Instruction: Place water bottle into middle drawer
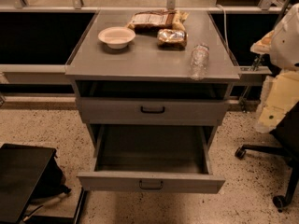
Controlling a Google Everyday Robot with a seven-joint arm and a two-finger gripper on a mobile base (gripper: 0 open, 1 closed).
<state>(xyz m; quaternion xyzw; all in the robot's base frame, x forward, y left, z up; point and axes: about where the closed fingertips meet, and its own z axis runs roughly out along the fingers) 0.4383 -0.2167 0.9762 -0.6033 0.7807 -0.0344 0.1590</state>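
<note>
The water bottle (pixel 199 61) lies on its side on the grey cabinet top (pixel 149 59), near the front right corner, cap pointing away. The middle drawer (pixel 152 181) is pulled out wide below, with nothing visible inside, and its black bar handle faces me. The upper drawer (pixel 153 110) is closed. My gripper (pixel 262 43) shows only partly at the right edge, at the end of the white arm (pixel 287 36). It sits right of the bottle, beyond the cabinet's side and apart from it.
A white bowl (pixel 117 36) and two shiny snack packets (pixel 159 20) (pixel 172 37) sit on the back of the cabinet top. An office chair base (pixel 275 157) stands on the floor at right. A black case (pixel 23 181) is at the lower left.
</note>
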